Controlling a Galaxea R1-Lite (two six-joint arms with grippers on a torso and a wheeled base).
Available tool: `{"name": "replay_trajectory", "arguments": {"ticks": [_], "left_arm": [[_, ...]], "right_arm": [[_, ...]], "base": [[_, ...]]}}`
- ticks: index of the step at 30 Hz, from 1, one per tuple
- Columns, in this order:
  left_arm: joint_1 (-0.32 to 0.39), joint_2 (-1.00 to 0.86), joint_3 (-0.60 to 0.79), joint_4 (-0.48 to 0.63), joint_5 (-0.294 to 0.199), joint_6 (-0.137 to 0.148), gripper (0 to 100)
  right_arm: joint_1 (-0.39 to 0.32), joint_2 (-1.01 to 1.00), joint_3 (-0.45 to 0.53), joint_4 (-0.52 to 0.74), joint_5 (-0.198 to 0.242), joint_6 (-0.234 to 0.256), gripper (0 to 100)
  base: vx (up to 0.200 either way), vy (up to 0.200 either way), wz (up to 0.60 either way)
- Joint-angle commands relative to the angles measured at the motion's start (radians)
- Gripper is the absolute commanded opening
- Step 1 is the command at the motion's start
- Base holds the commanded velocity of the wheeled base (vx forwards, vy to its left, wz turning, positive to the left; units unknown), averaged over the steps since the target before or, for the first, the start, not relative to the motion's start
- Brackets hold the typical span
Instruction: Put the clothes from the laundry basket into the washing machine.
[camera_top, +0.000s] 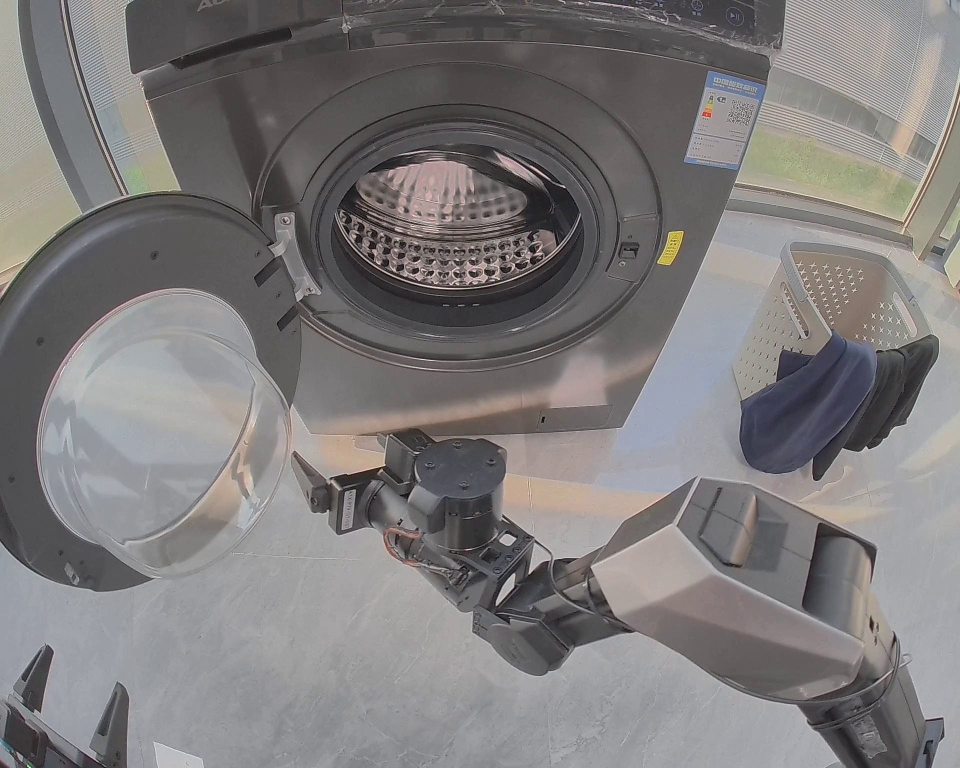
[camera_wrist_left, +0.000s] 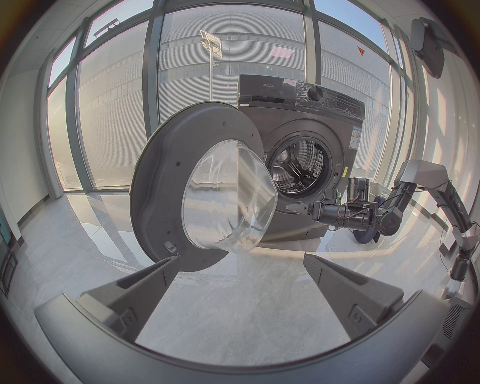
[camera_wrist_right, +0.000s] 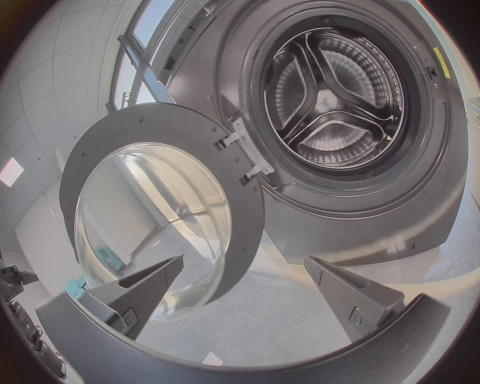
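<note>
The washing machine (camera_top: 450, 200) stands in front of me with its round door (camera_top: 150, 390) swung open to the left. Its steel drum (camera_top: 455, 225) holds nothing. To the right on the floor is the white laundry basket (camera_top: 850, 290), with a dark blue garment (camera_top: 810, 400) and a black garment (camera_top: 895, 385) draped over its front rim. My right gripper (camera_wrist_right: 242, 265) hangs low in front of the machine, beside the door's edge, open and holding nothing. My left gripper (camera_wrist_left: 239, 260) is low at the near left, open and holding nothing, facing the door (camera_wrist_left: 200, 190).
The open door's glass bowl (camera_top: 160, 430) bulges out over the floor at the left. Pale tiled floor (camera_top: 300, 650) stretches between me and the machine. Tall windows (camera_wrist_left: 110, 100) stand behind the machine.
</note>
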Motion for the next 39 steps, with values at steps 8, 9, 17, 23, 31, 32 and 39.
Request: {"name": "replay_trajectory", "arguments": {"ticks": [8, 9, 17, 23, 31, 32, 39], "left_arm": [[0.0, -0.013, 0.016, 0.0, 0.0, -0.001, 100], [0.0, -0.013, 0.016, 0.0, 0.0, -0.001, 100], [0.0, -0.013, 0.016, 0.0, 0.0, -0.001, 100], [-0.001, -0.013, 0.016, 0.0, -0.002, 0.0, 100], [-0.003, -0.012, 0.016, 0.0, -0.002, 0.0, 100], [-0.003, -0.012, 0.016, 0.0, -0.002, 0.0, 100], [-0.005, -0.012, 0.016, 0.002, -0.002, 0.002, 100]], "right_arm": [[-0.243, -0.607, 0.783, -0.135, -0.007, -0.019, 100], [-0.252, -0.623, 0.803, -0.139, -0.005, -0.021, 100], [-0.436, -1.068, 1.313, -0.164, 0.001, -0.091, 100], [-0.488, -1.358, 1.537, -0.148, -0.007, -0.091, 100], [-0.66, -1.697, 1.547, 0.186, 0.004, -0.106, 100], [-0.706, -1.802, 1.547, 0.327, 0.007, -0.119, 100], [-0.855, -2.099, 1.546, 0.651, 0.052, -0.146, 100]], "base": [[0.0, 0.0, 0.0], [0.0, 0.0, 0.0], [0.0, 0.0, 0.0], [0.0, 0.0, 0.0], [0.0, 0.0, 0.0], [0.0, 0.0, 0.0], [0.0, 0.0, 0.0]]}}
